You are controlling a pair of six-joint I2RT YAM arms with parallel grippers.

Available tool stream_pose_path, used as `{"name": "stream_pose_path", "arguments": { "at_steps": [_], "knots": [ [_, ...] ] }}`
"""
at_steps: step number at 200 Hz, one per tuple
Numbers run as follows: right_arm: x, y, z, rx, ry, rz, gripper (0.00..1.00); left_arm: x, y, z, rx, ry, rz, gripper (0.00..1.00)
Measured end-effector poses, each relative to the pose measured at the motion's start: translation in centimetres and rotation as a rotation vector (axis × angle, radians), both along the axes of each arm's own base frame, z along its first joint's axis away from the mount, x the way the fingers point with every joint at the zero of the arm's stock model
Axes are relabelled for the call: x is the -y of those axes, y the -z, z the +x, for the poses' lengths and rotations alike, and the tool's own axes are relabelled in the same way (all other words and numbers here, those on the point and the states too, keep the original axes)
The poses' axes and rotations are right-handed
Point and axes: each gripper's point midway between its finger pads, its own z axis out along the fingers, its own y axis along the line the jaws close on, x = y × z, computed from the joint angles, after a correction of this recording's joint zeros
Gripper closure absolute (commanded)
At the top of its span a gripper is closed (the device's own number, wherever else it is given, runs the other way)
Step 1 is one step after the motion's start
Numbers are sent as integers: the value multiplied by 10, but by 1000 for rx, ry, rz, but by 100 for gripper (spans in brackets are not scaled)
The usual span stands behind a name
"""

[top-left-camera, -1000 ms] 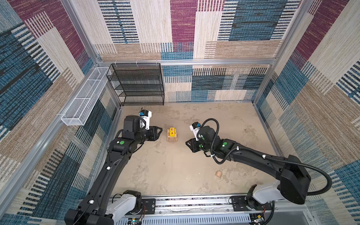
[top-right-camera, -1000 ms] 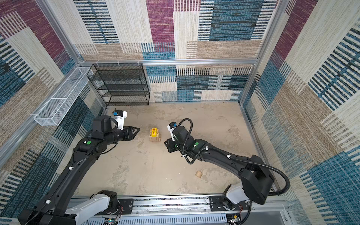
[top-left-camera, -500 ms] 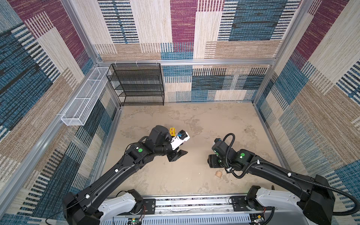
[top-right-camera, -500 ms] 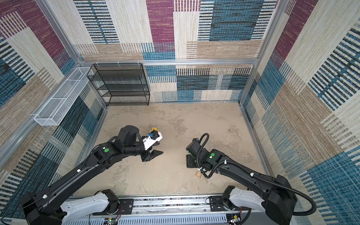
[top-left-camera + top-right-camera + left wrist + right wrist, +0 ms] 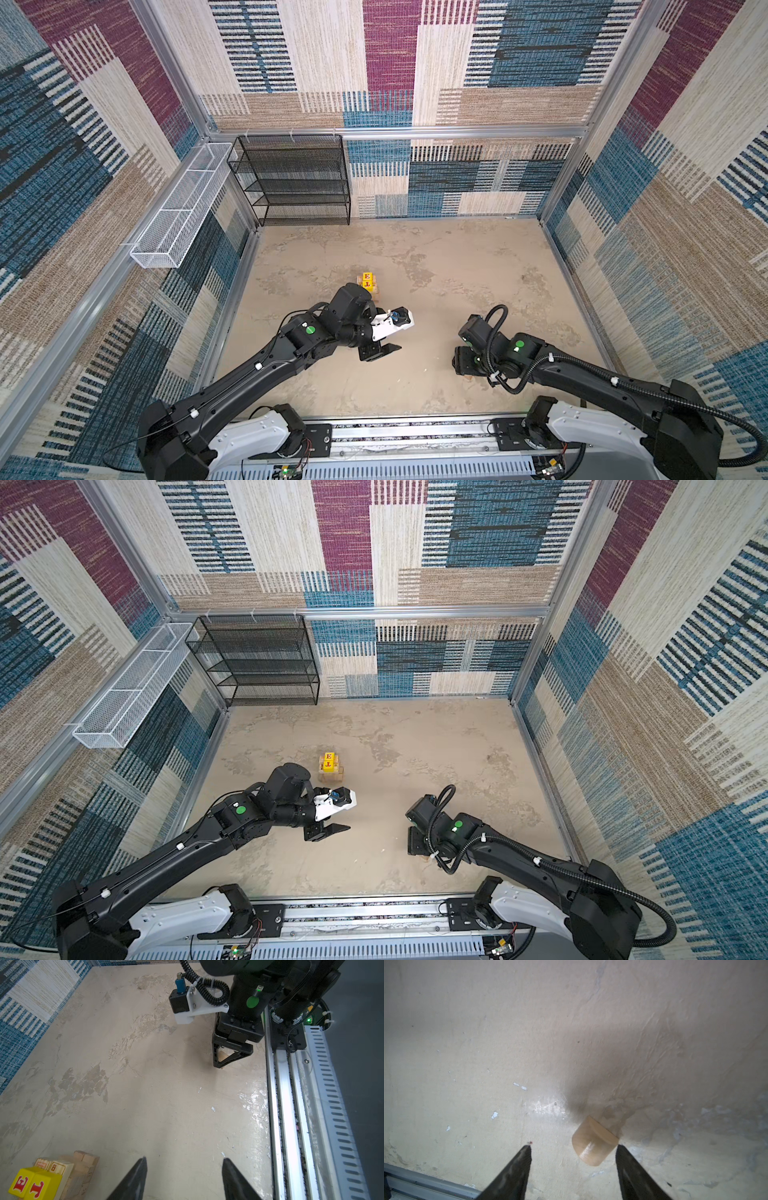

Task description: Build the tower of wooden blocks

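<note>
On the mottled tabletop [image 5: 467, 1022], a smooth half-round tan block [image 5: 593, 1144] between the right gripper's [image 5: 574, 1146] parted tips; left gripper [image 5: 184, 1159] agape, empty.

Robotics lab test cell. Aluminium frame posts [image 5: 174, 79] enclose carpet-patterned wall panels [image 5: 390, 54]. Two robot arms [image 5: 249, 374] mount on a slotted rail [image 5: 415, 434] at bottom centre. A black mesh shelf [image 5: 295, 178] and a white wire basket [image 5: 178, 216] occupy the upper left.
</note>
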Motion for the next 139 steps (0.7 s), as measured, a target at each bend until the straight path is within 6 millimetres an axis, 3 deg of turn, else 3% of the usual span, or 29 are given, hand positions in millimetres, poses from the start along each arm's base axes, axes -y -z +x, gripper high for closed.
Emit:
{"name": "stream_pose_path", "arguments": {
  "at_steps": [50,72,139],
  "knots": [
    [1,-3,11,33,-5,-19,31,-7,-2,12,55,-61,34,38],
    [2,-1,12,36,-8,-19,32,-12,-3,21,81,-109,57,43],
    [3,22,-5,-40,-49,-21,35,-21,-7,39,132,-204,101,50]
  ]
}}
